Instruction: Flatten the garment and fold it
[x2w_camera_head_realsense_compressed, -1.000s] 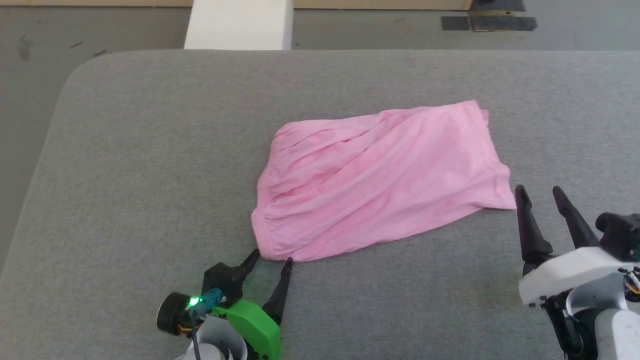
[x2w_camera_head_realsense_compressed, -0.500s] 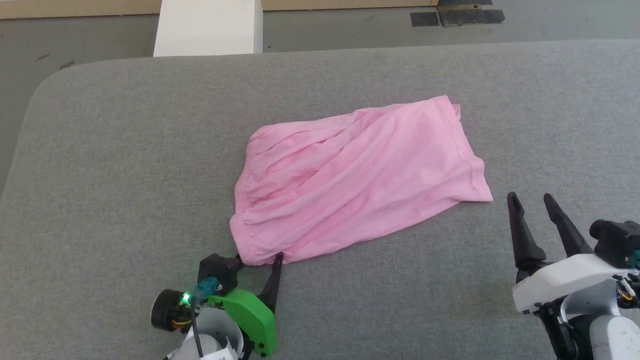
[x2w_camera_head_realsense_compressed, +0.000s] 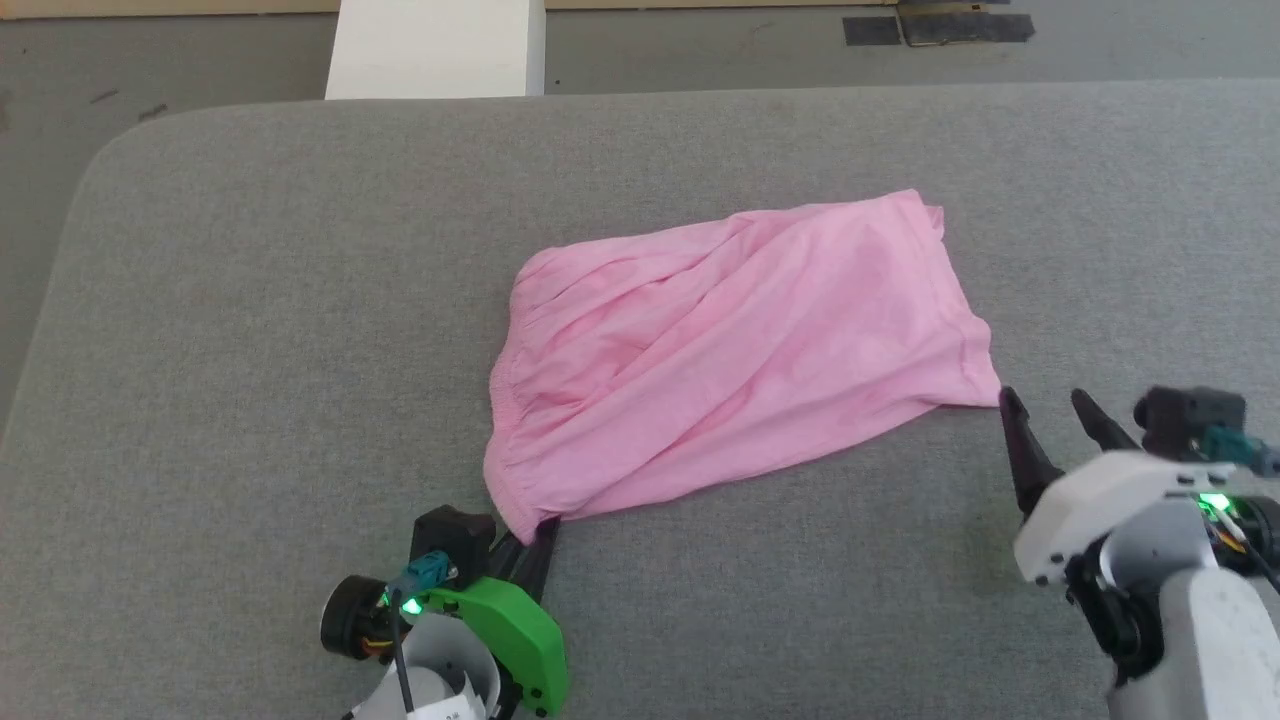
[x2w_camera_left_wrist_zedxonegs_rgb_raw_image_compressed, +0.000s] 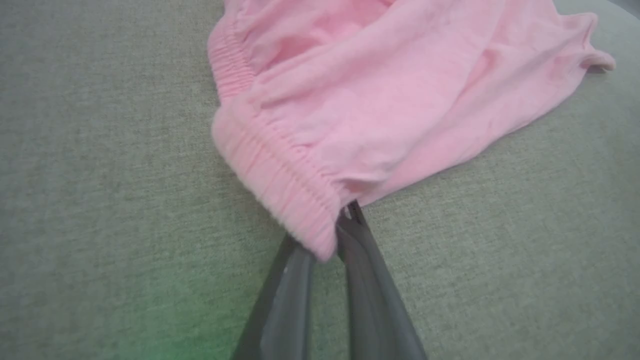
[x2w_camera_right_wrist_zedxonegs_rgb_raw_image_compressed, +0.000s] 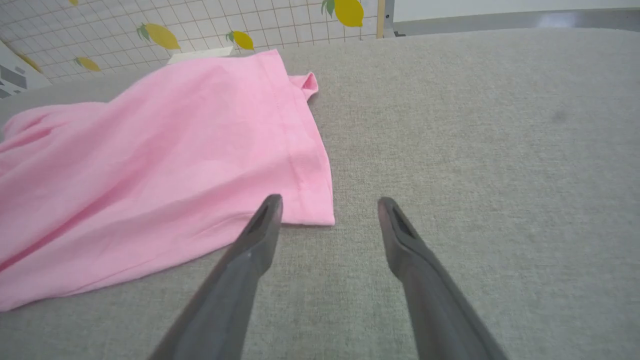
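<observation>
Left tool (x2w_camera_head_realsense_compressed: 535, 530) clamps the limp, light shorts (x2w_camera_head_realsense_compressed: 740, 340) at the waistband corner (x2w_camera_left_wrist_zedxonegs_rgb_raw_image_compressed: 300, 200); right tool (x2w_camera_head_realsense_compressed: 1042, 395) hangs open, hem corner (x2w_camera_right_wrist_zedxonegs_rgb_raw_image_compressed: 320, 215) looks grabbable.

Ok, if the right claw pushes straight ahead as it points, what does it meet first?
Probably the near hem corner of the garment, just ahead of one finger of the right claw; the other finger faces bare grey tabletop. Height unclear.
</observation>
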